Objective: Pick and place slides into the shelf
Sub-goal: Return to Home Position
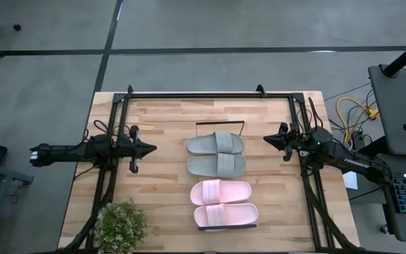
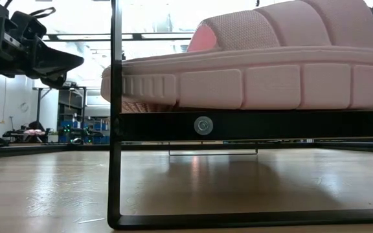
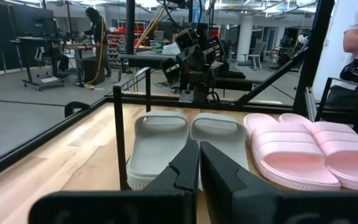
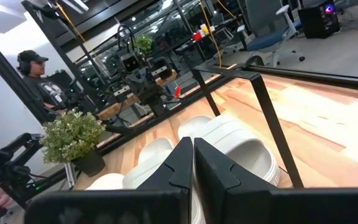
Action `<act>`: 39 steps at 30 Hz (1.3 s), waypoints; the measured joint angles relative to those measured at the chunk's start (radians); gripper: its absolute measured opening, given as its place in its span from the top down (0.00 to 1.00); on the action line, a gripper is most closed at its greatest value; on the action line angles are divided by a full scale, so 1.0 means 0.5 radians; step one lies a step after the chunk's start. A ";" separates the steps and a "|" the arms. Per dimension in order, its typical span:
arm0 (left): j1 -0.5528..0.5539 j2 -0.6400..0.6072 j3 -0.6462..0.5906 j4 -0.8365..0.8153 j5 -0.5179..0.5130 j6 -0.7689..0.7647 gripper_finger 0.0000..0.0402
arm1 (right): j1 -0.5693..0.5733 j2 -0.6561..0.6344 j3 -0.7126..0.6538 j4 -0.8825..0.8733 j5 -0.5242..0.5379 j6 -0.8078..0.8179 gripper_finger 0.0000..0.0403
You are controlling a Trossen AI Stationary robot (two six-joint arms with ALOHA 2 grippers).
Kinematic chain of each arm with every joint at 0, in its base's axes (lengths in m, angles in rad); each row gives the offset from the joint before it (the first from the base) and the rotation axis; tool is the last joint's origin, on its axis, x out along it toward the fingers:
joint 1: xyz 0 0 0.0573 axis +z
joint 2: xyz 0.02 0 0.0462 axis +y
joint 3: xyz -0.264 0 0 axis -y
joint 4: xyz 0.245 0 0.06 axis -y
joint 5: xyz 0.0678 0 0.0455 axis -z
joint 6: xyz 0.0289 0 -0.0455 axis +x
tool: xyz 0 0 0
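1. Gripper state: my left gripper has its fingers closed on nothing and sits level beside the grey pair, apart from it. My right gripper is likewise closed and empty on the opposite side.

2. Hazards, as I judge them:
- Retracting either arm along a low path may clip the black wire upright at the shelf's end. This would shift the long narrow light-wood shelf with the black wire frame and its load.
- The slides are soft and lie loose, so a knock to the frame could slide one off the end.
- The small leafy green plant in a dark pot stands near my left arm's base. A wide swing could tip it.

3. Contents: the shelf holds all four slides in one row, straps up. The two soft grey slip-on slides lie side by side at the far end. The two pale pink slip-on slides lie at the near end. Nothing is left on the plank tabletop to pick, so only the retreat is outstanding
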 joint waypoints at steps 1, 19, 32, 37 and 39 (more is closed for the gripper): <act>-0.001 -0.002 0.000 0.002 -0.001 0.002 1.00 | 0.000 0.000 0.000 0.000 0.000 0.000 0.98; -0.001 -0.005 -0.001 0.017 -0.007 0.003 1.00 | 0.000 0.029 0.001 0.000 0.007 0.089 0.98; -0.001 0.007 -0.001 0.020 -0.005 0.003 1.00 | 0.000 0.027 0.001 0.001 0.007 0.089 0.98; -0.001 0.011 -0.002 0.022 -0.005 0.003 1.00 | 0.000 0.027 0.001 0.001 0.007 0.089 0.98; -0.001 0.011 -0.002 0.023 -0.005 0.003 1.00 | 0.000 0.027 0.001 0.001 0.007 0.089 0.98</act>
